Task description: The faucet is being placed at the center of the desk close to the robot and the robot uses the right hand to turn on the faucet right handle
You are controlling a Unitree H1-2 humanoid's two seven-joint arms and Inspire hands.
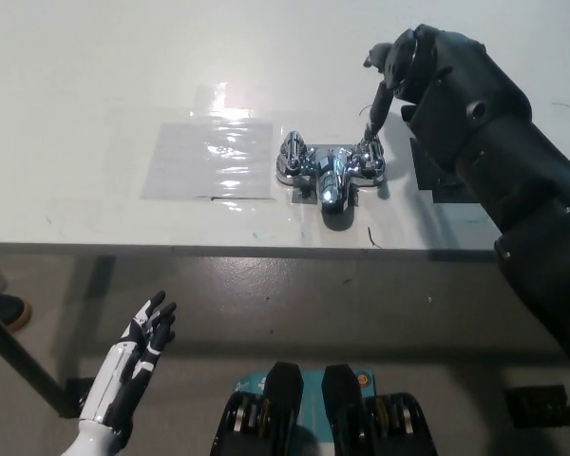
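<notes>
A chrome faucet [330,172] stands near the front edge of the white desk [123,76], its spout pointing toward me. The right handle [370,158] and the left handle [293,155] sit on either side of the spout. My black right hand [389,81] hangs just above and behind the right handle, fingers apart and pointing down, one fingertip reaching the handle's top. Whether it presses the handle I cannot tell. My white left hand [133,366] rests open below the desk edge at lower left.
A clear plastic sheet [209,160] lies taped on the desk left of the faucet. A dark patch [435,176] marks the desk right of the faucet, partly under my right arm. A shoe [0,309] shows on the floor at far left.
</notes>
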